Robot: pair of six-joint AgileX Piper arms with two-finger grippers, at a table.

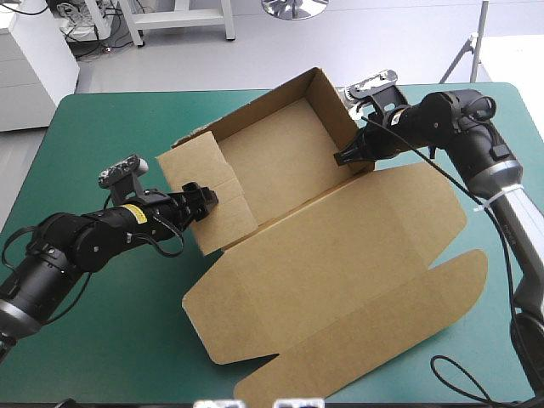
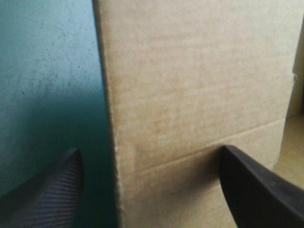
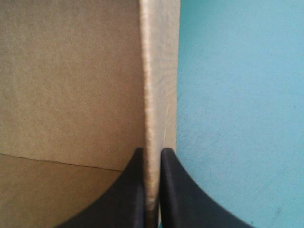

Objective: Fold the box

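Teal-green cover lies over the counter (image 1: 93, 340), and the brown box (image 1: 272, 166) stands on it between the two arms. It is only partly formed: an open tray with its walls raised, and the lid (image 1: 357, 255) lying flat on the cover, below the right fingers (image 1: 347, 156) on the robot's side.

The right fingers are clenched on the right end wall (image 1: 333, 106). In the right wrist view the thin edge of the board runs straight up between them, with the tray floor at one side and bare cover at the other.

The left fingers (image 1: 202, 201) are released and stand wide apart. The free edge of the left end wall (image 1: 189, 161) is between them: one finger is over the bare cover outside, the other is at the face of the board, and one cannot tell if it touches. A crease crosses this wall just ahead of the fingers.

The step in hand seems to be the forming of the end walls, the right one held upright and the left one not yet taken. The next move probably calls for the left fingers to grip this wall, or to press it over along the crease into the tray. Meanwhile the right fingers should hold steady so that the tray does not slide.
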